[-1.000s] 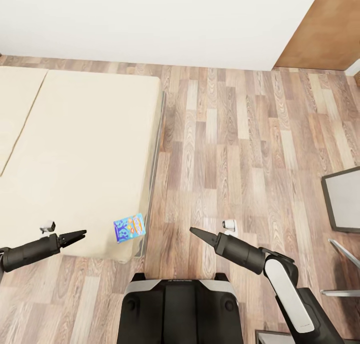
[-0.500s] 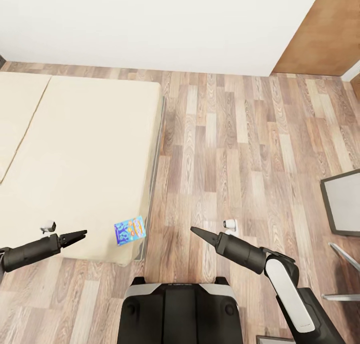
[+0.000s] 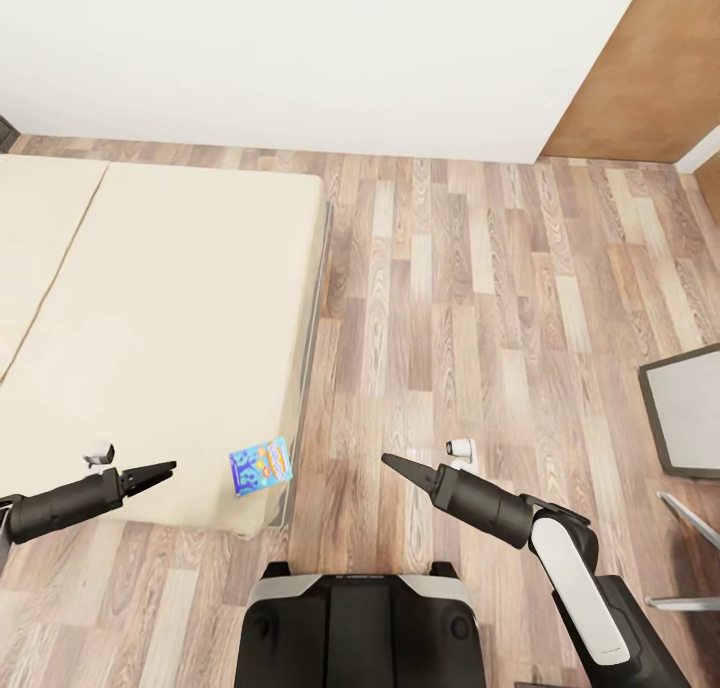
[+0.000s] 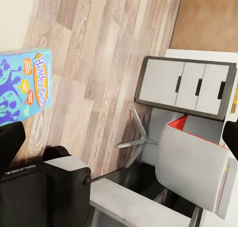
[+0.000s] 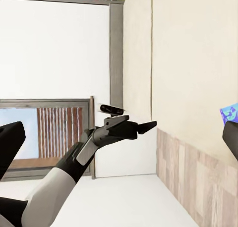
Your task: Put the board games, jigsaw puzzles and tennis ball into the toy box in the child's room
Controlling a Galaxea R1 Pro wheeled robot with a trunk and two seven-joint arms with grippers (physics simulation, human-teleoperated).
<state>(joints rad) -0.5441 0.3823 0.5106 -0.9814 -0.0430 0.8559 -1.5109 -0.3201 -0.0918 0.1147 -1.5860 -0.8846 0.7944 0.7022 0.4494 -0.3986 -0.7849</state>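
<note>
A small blue board game [image 3: 260, 465] with orange-yellow print lies flat on the bed [image 3: 170, 298], near the corner closest to me. The left wrist view shows it as a blue box [image 4: 25, 85] with blue lettering. My left gripper [image 3: 165, 468] hovers just left of it above the mattress edge, open and empty. Over the wood floor to the right of the bed, my right gripper [image 3: 392, 463] is open and holds nothing. A sliver of the blue box [image 5: 229, 113] also appears in the right wrist view, beyond my left gripper [image 5: 146, 124].
A dark grey cabinet with white doors [image 3: 685, 408] stands at the right edge, with chair legs [image 3: 685, 513] beside it. It shows again as a cabinet [image 4: 181, 88] next to a grey chair [image 4: 193, 167]. A white wall [image 3: 320, 48] runs behind the bed. My base [image 3: 360, 628] sits below.
The whole picture has slid slightly downward, so the camera has moved. Both arms hold the same pose and the board game stays on the bed corner.
</note>
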